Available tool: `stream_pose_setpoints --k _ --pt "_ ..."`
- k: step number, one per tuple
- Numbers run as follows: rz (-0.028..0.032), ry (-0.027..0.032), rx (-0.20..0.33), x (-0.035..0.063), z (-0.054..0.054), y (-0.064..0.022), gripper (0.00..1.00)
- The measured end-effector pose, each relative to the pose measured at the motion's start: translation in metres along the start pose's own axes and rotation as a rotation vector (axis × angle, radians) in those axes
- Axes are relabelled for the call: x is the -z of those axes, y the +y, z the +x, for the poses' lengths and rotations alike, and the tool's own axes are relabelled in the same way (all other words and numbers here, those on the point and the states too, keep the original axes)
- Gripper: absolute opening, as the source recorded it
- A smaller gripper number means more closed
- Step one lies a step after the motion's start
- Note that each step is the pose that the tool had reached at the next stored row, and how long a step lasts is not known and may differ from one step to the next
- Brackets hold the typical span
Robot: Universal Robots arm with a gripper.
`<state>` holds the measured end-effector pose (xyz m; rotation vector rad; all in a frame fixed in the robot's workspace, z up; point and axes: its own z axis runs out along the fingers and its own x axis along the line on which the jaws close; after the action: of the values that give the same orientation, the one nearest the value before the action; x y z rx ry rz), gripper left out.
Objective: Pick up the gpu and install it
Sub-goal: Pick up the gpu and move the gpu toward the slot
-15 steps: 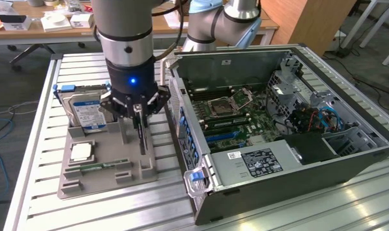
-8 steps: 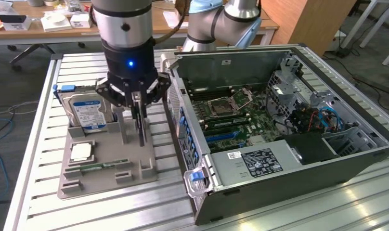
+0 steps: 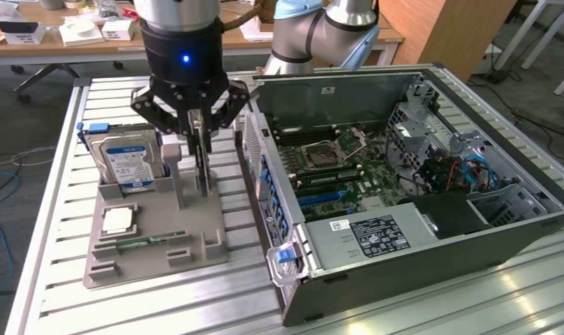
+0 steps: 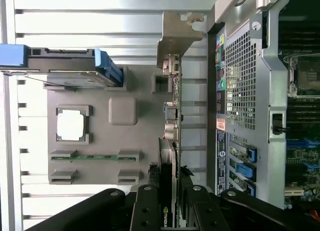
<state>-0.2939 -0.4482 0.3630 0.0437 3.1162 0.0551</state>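
Ext view, L to R: hard drive [image 3: 123, 164] upright on gray tray [image 3: 207, 251]. Next I see gripper [image 3: 200, 139], jaws pinching gpu [image 3: 204, 174] top edge. Gpu hangs on edge above tray. Open PC case [image 3: 505, 230] beside tray at right.

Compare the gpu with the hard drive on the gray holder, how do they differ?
The gpu is a thin dark card with a silver bracket; the hard drive is a thicker silver block with a blue-white label. The gripper is closed on the gpu, while the hard drive stands untouched. Only the hard drive stands on edge in the gray holder.
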Motion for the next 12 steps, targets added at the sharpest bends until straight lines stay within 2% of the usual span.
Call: stream_pose_setpoints --k 8,12 --pt "0.0001 0.0 0.0 0.036 -0.001 0.0013 0.26" --pt "0.0001 0.0 0.0 0.0506 -0.001 0.0018 0.26"
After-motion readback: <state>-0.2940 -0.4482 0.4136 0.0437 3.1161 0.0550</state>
